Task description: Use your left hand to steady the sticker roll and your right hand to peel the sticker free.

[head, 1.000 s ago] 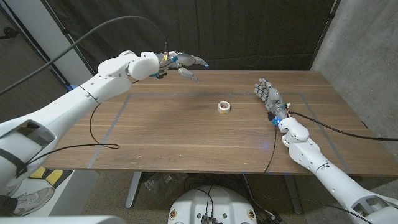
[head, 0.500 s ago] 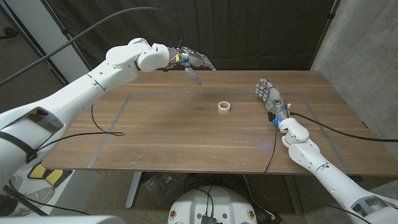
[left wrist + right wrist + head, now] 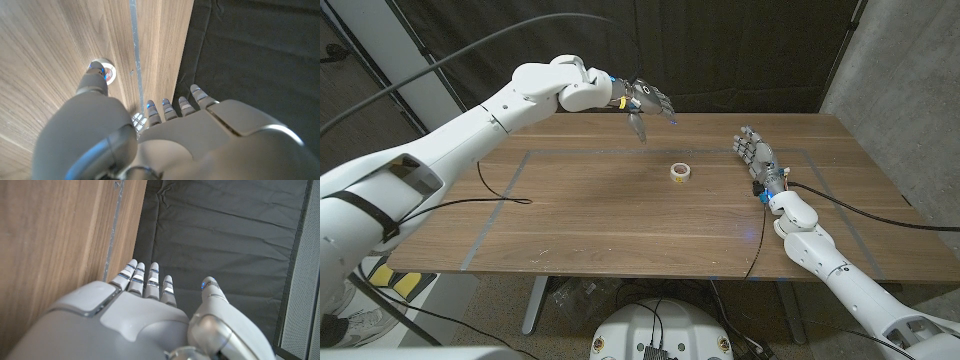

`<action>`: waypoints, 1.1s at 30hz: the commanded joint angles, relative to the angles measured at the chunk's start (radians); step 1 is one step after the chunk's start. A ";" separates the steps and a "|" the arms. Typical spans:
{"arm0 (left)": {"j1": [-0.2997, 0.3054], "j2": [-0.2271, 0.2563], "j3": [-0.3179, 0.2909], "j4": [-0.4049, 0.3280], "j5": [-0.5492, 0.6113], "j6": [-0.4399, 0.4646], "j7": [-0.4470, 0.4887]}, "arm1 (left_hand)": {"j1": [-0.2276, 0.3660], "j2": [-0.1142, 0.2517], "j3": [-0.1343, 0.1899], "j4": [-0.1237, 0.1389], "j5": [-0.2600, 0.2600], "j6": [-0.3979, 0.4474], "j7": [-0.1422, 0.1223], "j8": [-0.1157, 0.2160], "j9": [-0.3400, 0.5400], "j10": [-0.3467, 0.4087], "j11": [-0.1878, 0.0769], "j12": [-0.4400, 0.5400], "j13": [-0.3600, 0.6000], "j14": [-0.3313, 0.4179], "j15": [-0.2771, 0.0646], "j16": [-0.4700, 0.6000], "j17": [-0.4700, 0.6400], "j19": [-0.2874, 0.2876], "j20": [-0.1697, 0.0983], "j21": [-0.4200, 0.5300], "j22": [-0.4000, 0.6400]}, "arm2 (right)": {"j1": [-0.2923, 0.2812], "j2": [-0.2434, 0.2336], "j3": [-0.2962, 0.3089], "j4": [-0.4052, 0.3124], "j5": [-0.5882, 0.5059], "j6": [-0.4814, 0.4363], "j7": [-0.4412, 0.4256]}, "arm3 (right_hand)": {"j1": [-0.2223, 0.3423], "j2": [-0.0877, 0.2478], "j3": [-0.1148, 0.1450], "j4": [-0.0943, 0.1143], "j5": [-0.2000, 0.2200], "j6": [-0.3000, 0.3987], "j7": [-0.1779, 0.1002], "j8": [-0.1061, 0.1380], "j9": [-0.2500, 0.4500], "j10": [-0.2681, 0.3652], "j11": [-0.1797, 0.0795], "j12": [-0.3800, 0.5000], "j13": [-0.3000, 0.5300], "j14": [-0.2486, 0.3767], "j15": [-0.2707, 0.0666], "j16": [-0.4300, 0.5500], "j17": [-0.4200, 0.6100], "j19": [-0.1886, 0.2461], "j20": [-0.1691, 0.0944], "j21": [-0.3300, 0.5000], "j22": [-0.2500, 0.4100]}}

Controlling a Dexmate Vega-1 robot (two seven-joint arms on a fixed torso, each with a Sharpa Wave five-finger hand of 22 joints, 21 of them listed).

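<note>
Sticker roll (image 3: 680, 172) lies between raised, spread, empty left hand (image 3: 646, 104) and right hand (image 3: 752, 152).

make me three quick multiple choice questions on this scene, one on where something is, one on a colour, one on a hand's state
1. Where is the sticker roll?
A. mid-table, between the hands
B. in the right hand
C. on the floor

2. What colour is the backdrop?
A. white
B. black
C. yellow

3. What is the left hand doing?
A. gripping the roll
B. pressing the table
C. raised above the table, holding nothing

Answers: 1 A, the roll lies alone on the wood. 2 B, dark cloth hangs behind the table. 3 C, its fingers are spread, off the roll.
</note>
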State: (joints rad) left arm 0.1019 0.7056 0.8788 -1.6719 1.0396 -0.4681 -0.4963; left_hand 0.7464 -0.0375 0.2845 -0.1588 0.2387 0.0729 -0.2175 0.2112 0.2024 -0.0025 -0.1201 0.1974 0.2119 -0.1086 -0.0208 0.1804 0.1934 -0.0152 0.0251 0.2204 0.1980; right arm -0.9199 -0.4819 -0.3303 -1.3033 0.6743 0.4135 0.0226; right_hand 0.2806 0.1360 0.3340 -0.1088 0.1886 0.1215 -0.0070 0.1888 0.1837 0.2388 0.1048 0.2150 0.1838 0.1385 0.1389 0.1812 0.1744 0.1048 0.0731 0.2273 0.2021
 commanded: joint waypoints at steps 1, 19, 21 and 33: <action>-0.040 -0.034 0.053 0.052 0.151 -0.080 0.108 | 0.028 -0.001 0.004 -0.002 0.008 0.007 -0.003 0.009 0.005 -0.003 -0.019 0.004 0.007 -0.015 0.004 -0.003 0.002 -0.020 0.001 -0.006 0.005 | -0.019 -0.003 0.009 -0.012 0.004 0.007 -0.015 | 0.000 -0.004 0.000 0.006 0.004 0.010 0.002 0.005 0.002 0.011 -0.001 0.008 0.005 0.008 0.004 0.005 0.003 0.006 0.004 0.007 0.005; -0.072 -0.082 0.122 0.231 0.193 -0.077 0.263 | 0.114 0.012 0.013 -0.002 0.019 0.090 -0.004 0.054 0.022 0.038 -0.005 0.029 0.008 0.008 0.003 0.016 -0.004 0.024 0.033 0.016 0.002 | -0.006 -0.007 0.000 -0.017 -0.009 -0.022 -0.030 | -0.004 -0.005 -0.001 0.008 0.004 0.019 0.002 0.007 0.002 0.016 0.005 0.009 0.005 0.011 0.006 0.005 0.003 0.006 0.006 0.006 0.005; -0.081 -0.090 0.135 0.254 0.195 -0.079 0.279 | 0.118 0.010 0.012 -0.002 0.021 0.098 -0.003 0.058 0.023 0.044 -0.007 0.032 0.008 0.010 0.001 0.017 -0.005 0.026 0.031 0.016 0.001 | -0.002 -0.004 -0.001 -0.011 -0.009 -0.022 -0.030 | -0.005 -0.005 -0.001 0.009 0.004 0.019 0.002 0.007 0.002 0.016 0.004 0.009 0.005 0.011 0.006 0.005 0.004 0.006 0.005 0.006 0.005; -0.127 -0.133 0.203 0.373 0.159 -0.114 0.348 | 0.108 -0.032 -0.025 0.012 0.040 0.183 -0.001 0.094 0.031 0.063 -0.016 0.037 0.006 0.017 -0.007 0.017 -0.005 0.033 0.029 0.014 -0.003 | 0.009 0.011 -0.002 0.011 -0.004 -0.017 -0.031 | -0.023 0.000 -0.006 0.023 0.001 0.026 0.000 0.008 0.002 0.021 0.004 0.010 0.005 0.013 0.008 0.008 0.008 0.005 0.005 0.006 0.005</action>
State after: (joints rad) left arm 0.0126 0.6100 1.0247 -1.4042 1.2267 -0.5566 -0.2069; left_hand 0.8564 -0.0597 0.2635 -0.1487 0.2714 0.2403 -0.2191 0.2961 0.2304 0.0556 -0.1304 0.2275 0.2164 -0.0931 -0.0285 0.1932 0.1858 0.0144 0.0536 0.2331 0.1952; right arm -0.9199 -0.4818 -0.3305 -1.3084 0.6688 0.3968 -0.0043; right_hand 0.2685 0.1345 0.3280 -0.0943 0.1886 0.1395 -0.0107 0.1926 0.1836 0.2549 0.1100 0.2150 0.1837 0.1439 0.1442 0.1837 0.1796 0.1068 0.0752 0.2273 0.2021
